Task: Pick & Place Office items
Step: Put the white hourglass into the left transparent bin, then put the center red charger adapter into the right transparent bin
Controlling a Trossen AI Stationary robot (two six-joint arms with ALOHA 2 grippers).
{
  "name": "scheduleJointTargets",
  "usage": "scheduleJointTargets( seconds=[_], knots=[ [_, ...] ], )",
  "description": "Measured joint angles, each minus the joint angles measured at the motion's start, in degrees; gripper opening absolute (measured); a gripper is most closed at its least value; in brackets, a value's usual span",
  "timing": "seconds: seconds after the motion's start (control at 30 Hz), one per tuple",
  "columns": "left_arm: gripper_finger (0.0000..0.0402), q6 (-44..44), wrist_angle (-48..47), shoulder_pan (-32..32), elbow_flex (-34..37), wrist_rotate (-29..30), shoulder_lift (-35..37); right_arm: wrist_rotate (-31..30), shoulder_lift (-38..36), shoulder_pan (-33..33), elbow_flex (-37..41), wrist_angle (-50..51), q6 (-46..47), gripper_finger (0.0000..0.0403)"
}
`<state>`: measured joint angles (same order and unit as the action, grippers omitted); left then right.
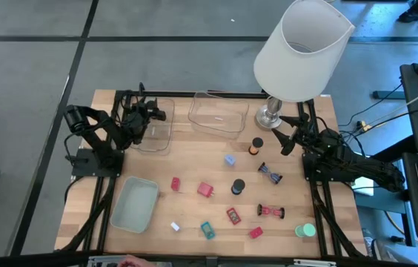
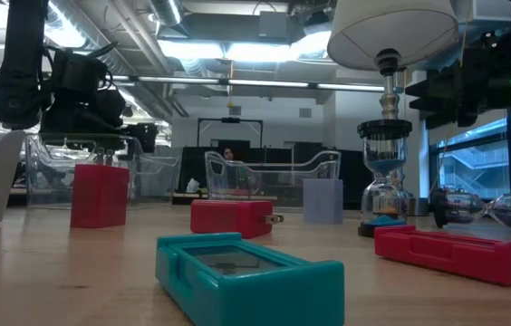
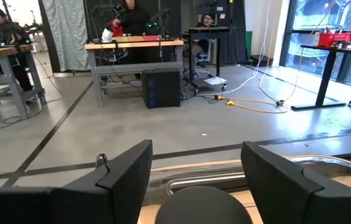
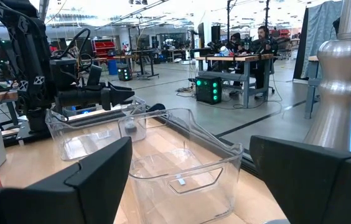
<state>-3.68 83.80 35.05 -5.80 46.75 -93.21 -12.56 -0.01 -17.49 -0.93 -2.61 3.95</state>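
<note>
- Big open workshop, concrete floor with dark lines, desks and a few people way off in the back. The wooden table (image 1: 194,159) holds all the action, with a big white lamp (image 1: 298,52) at its far right corner.
- Left gripper (image 1: 150,113) hovers over the clear tray on the far left (image 1: 153,133), fingers spread apart, a round black cap between them. From its wrist view you see the cap, the tray rim and floor beyond, so it's right at one of the pieces.
- Right gripper (image 1: 282,135) sits just beside the lamp base, also released and empty, aimed toward the second clear tray (image 1: 218,115).
- The office items are scattered across the near and middle part of the table: a black round cap with an orange bit (image 1: 256,145), a pale blue block (image 1: 229,159), a dark hourglass-looking clip (image 1: 270,173), another black cap (image 1: 238,186), red blocks (image 1: 205,190), a teal block (image 1: 207,231), a small white piece (image 1: 175,226).
- A pale green tray (image 1: 136,205) sits at the near left, empty as far as I can tell.
- Key bit: the black and orange cap lies just toward the near side of the right gripper, closest of anything. My guess is the left arm goes first, since it has a piece between its fingers. The cap's round, so approach angle shouldn't matter much.
</note>
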Motion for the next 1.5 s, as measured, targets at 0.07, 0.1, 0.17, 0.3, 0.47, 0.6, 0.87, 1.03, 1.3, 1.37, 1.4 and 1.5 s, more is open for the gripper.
scheduleJointTargets(
  seconds=[0.07, 0.1, 0.17, 0.3, 0.47, 0.6, 0.87, 1.03, 1.3, 1.37, 1.4, 1.5],
  knots=[
    [0.0244, 0.0, 0.0, 0.0, 0.0, 0.0, 0.0, 0.0, 0.0, 0.0, 0.0, 0.0, 0.0, 0.0327],
    [0.0244, 0.0, 0.0, 0.0, 0.0, 0.0, 0.0, 0.0, 0.0, 0.0, 0.0, 0.0, 0.0, 0.0327],
    [0.0244, 0.0, 0.7, 0.0, 0.0, -0.1, 0.0, 0.0, 0.0, 0.0, 0.0, 0.0, 0.0, 0.0327],
    [0.0244, 4.3, 5.9, -1.4, 0.0, -0.9, 0.5, 0.0, 0.0, 0.0, 0.0, 0.0, 0.0, 0.0327],
    [0.0244, 13.8, 5.9, -6.5, -0.7, -1.5, 7.7, 0.0, 0.0, 0.0, 0.0, 0.0, 0.0, 0.0327],
    [0.0244, 21.2, 4.0, -13.4, -2.2, -2.9, 13.9, 0.0, 0.0, 0.0, 0.0, 0.0, 0.0, 0.0327],
    [0.0244, 21.5, -32.7, -24.4, -18.1, -4.8, 19.7, 0.0, 0.0, 0.0, 0.0, 0.0, 0.0, 0.0327],
    [0.0244, 9.6, -64.2, -27.0, -31.8, -12.6, 17.2, 0.0, 0.0, 0.0, 0.0, 0.0, 0.0, 0.0327],
    [0.0254, 6.6, -74.5, -33.5, -40.3, -21.0, 6.2, 0.0, 0.0, 0.0, 0.0, 0.0, 0.0, 0.0327],
    [0.0263, 6.8, -74.5, -35.7, -41.5, -21.7, 3.6, 0.0, 0.0, 0.0, 0.0, 0.0, 0.0, 0.0327],
    [0.0267, 6.9, -74.8, -36.8, -42.1, -22.4, 2.5, 0.0, 0.0, 0.0, 0.0, 0.0, 0.0, 0.0327],
    [0.0282, 6.8, -77.0, -40.5, -44.4, -24.4, -0.4, 0.0, 0.0, 0.0, 0.0, 0.0, 0.0, 0.0327]
  ],
)
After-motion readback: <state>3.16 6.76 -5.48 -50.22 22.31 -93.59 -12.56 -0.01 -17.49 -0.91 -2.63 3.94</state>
